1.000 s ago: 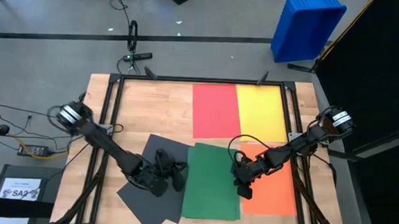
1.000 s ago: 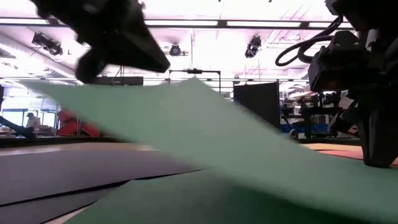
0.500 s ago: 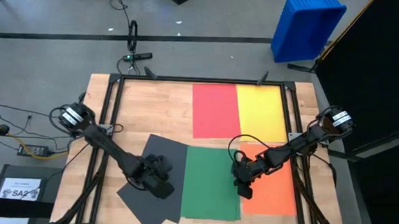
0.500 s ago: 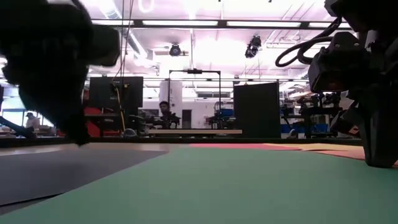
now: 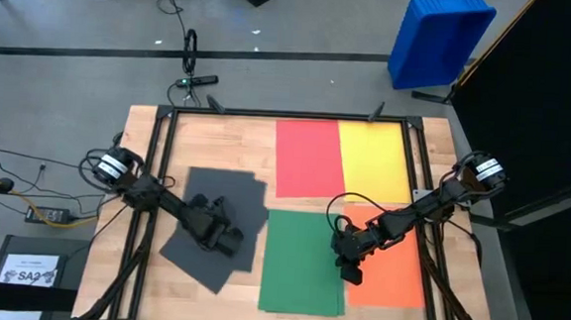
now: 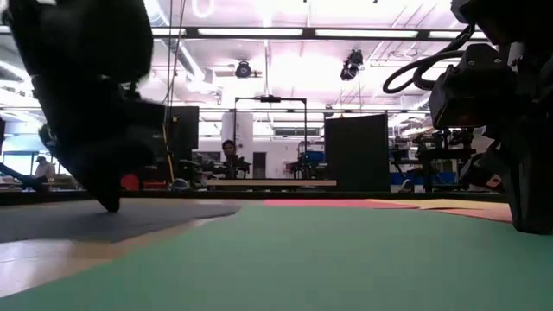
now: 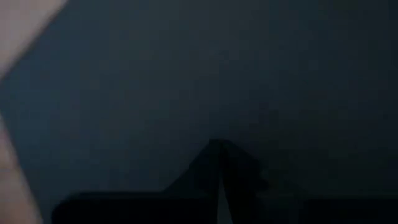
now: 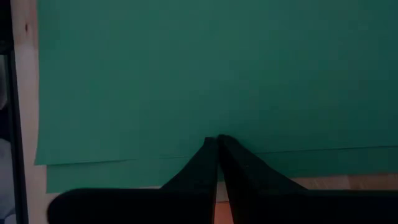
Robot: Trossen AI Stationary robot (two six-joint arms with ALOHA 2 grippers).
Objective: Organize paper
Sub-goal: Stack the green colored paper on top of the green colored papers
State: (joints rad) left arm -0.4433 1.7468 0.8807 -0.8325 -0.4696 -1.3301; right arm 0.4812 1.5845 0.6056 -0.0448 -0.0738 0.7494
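Sheets of paper in five colours lie flat on the wooden table: red (image 5: 307, 158) and yellow (image 5: 373, 162) side by side at the far side, green (image 5: 302, 262) and orange (image 5: 391, 258) nearer, and overlapping black sheets (image 5: 212, 227) lying askew at the left. My left gripper (image 5: 227, 242) is shut, its tips down on the black paper (image 7: 186, 74). My right gripper (image 5: 349, 272) is shut, its tips on the green paper (image 8: 205, 68), close to the orange sheet. A second green edge (image 8: 112, 175) shows under the top green sheet. My left gripper presses its shut fingertips (image 7: 219, 147) down on the black paper, near its middle, slanting down from the table's left. The paper lies flat on the table. My right gripper presses its shut fingertips (image 8: 217, 140) down on the green paper just inside its right edge (image 8: 280, 150), slanting down from the table's right. The green paper lies flat.
A dark metal frame (image 5: 162, 172) runs around the tabletop. Bare wood (image 5: 222, 141) shows at the far left of the table. A blue bin (image 5: 442, 39) stands on the floor beyond the far right corner, and a small white printed sheet (image 5: 30, 270) lies off the table's left.
The green sheet's left edge, raised a second ago, has dropped flat. My left gripper has tipped downward and gone toward the table's left and far edges. The black paper has slid and turned with it, clear of the green sheet.
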